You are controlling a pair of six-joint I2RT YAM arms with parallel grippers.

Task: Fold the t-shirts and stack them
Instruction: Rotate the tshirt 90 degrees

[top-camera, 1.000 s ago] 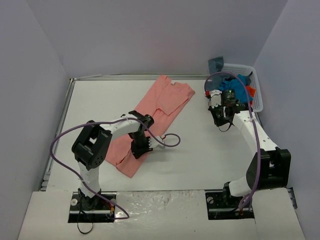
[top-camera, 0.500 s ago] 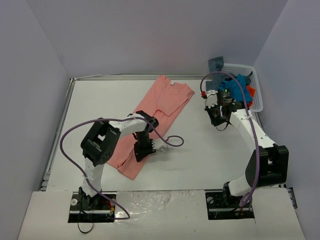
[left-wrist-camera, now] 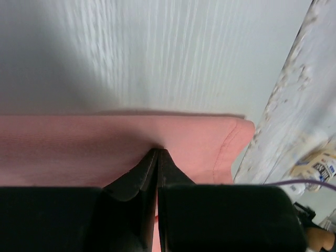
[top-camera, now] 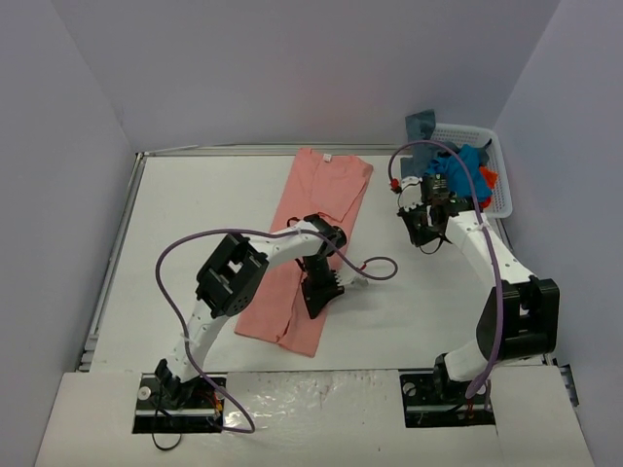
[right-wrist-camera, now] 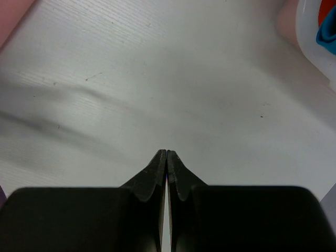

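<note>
open table point(top-camera: 409, 316) between arms, basket point(top-camera: 504, 185) far right

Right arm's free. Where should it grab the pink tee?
Probably the far right shoulder edge of the salmon-pink t-shirt, from the right: it lies flat, that edge faces the shut right gripper, and the left gripper presses on it just inside its near right edge.

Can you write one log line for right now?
left fingers: shut, pressing on pink t-shirt | right fingers: shut, empty, over table | basket: more shirts inside
</note>
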